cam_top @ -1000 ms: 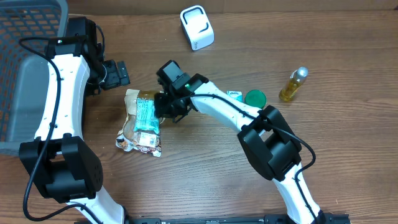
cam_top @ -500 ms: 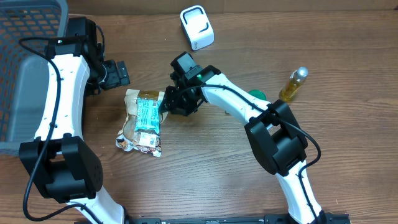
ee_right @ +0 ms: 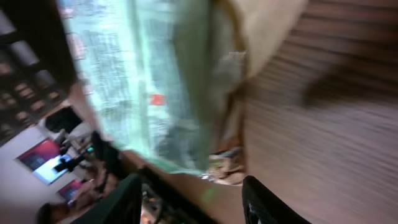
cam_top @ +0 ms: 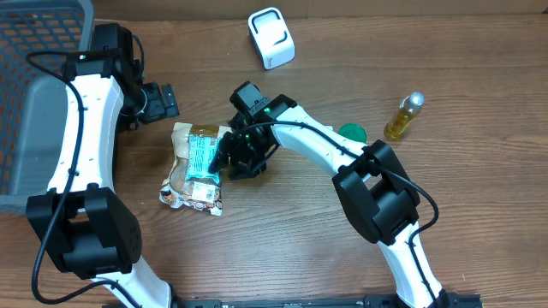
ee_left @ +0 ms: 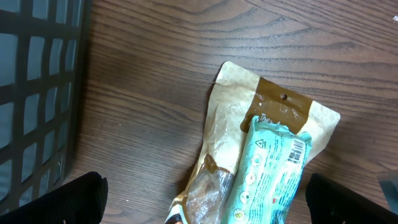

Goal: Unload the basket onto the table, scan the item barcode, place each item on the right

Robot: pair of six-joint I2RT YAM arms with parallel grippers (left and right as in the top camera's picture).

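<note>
Grasp step, apparently: right gripper, jaws half-spread and empty, is hovering at three o'clock of the mint-green wrapped bar lying on a tan foil pouch. Left gripper is gaping, empty. Next: closing squarely across the bar.

Right wrist cam is basically a smear: the mint-green plastic snack wrapper and the crinkly tan paper pouch under it are just streaks, no print readable. Left wrist view chops both off at the bottom edge. Overhead, the dark plastic mesh basket runs off the left side, and the round green lid is half tucked behind the right arm.
</note>
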